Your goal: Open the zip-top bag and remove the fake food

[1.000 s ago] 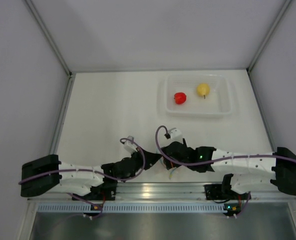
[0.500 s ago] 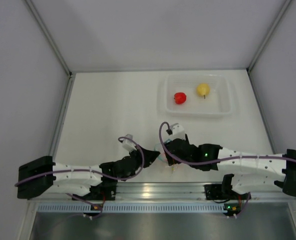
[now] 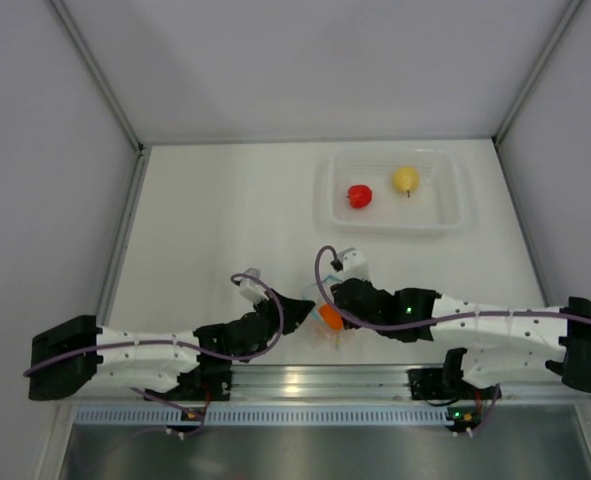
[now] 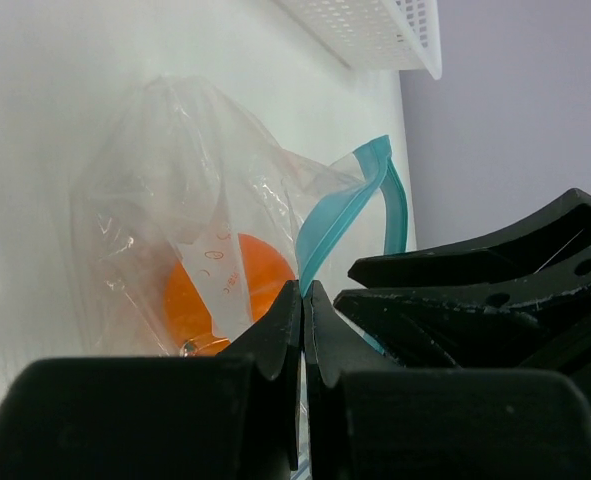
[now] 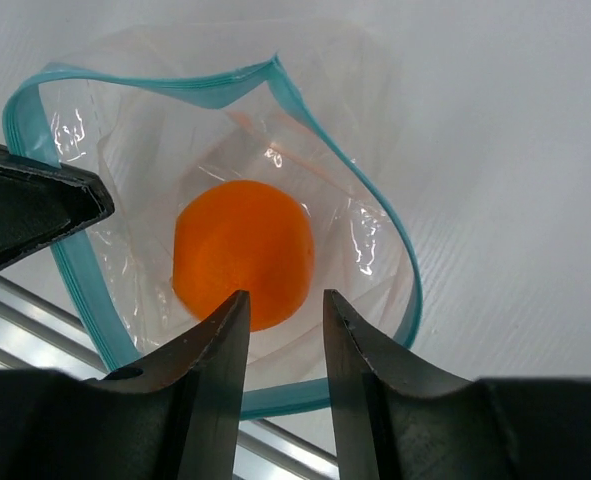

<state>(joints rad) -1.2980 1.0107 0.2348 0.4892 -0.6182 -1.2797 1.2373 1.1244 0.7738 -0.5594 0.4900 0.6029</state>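
The zip-top bag [image 3: 320,305] lies at the near table edge between both arms, its light blue zip strip [image 5: 385,215] spread into an open loop. Inside it rests the orange round fruit [image 5: 240,250], also seen through the plastic in the left wrist view [image 4: 250,275]. My left gripper [image 4: 303,292] is shut on the bag's edge beside the zip strip [image 4: 350,205]. My right gripper [image 5: 285,300] hovers over the bag's mouth, jaws partly apart with nothing between them. The red fruit [image 3: 359,196] and the yellow fruit [image 3: 406,180] lie in the basket.
A white perforated basket [image 3: 450,218] stands at the back right of the table. A metal rail [image 3: 305,378] runs along the near edge just below the bag. White walls [image 3: 85,150] close in left and right.
My right gripper's jaws have narrowed and it has drawn back over the bag's mouth. The orange fruit now shows in the top view. The left arm has shifted slightly left, still gripping.
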